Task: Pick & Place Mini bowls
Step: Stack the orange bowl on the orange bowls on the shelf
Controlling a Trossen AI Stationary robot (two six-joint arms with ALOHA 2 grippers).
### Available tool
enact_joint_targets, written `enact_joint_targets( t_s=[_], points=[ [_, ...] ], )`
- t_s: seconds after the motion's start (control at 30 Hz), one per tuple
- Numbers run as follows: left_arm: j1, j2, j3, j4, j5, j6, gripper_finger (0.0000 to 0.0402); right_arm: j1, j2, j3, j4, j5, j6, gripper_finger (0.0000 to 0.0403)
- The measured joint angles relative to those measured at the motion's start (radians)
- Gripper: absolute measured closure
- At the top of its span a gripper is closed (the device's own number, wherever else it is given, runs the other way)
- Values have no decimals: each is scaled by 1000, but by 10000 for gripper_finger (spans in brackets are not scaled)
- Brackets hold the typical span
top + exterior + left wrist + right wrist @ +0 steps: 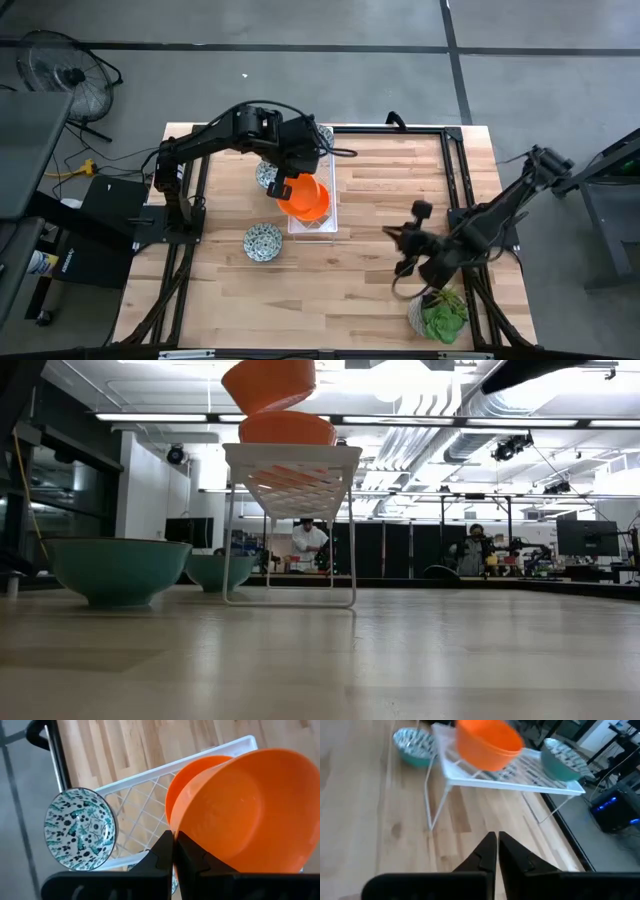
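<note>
My left gripper (284,187) is shut on a plain orange mini bowl (240,810), holding it over the near end of the white lattice tray (325,222). A second orange bowl (192,777) sits in the tray right under it. One patterned bowl (263,241) rests on the table near the tray, another (267,174) stands beside the tray's left side, and a third (562,757) is at the tray's far end. Right of the tray, my right gripper (395,236) is shut with nothing in it, its fingers (490,851) pointing toward the tray. My left gripper pinches the orange bowl's rim (186,845) between its two fingers, on the side nearest the wrist. The fingers come slanting down from above. The bowl is tilted and lifted clear, just over the orange bowl in the tray (287,428).
The tray stands raised on thin white wire legs (229,530). A pale pot with a green plant (438,314) sits at the near right corner, close to my right arm. Black frame rails (455,175) run along the table's sides. Bare wood lies between the tray and my right gripper.
</note>
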Motion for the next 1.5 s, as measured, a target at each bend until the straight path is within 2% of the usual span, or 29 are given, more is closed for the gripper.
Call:
enact_joint_targets(
  t_s=[0.23, 0.47, 0.73, 1.0, 1.23, 1.5],
  points=[
    [4, 2, 0, 52, 72, 8, 401, -1, -287, -259, 227, 19, -12, 401],
    [10, 70, 0, 24, 102, 4, 401, -6, -432, -417, 401, 4, -80, 402],
    [49, 114, -4, 0, 99, 27, 401, -47, -442, -468, 445, -47, -90, 403],
    [103, 111, -1, 0, 154, 34, 401, -82, -442, -471, 445, -77, -112, 403],
    [109, 131, -1, -1, 231, 26, 401, -93, -442, -471, 445, -84, -135, 402],
    [107, 148, 0, -1, 231, 26, 401, -93, -442, -471, 444, -99, -135, 402]
  ],
)
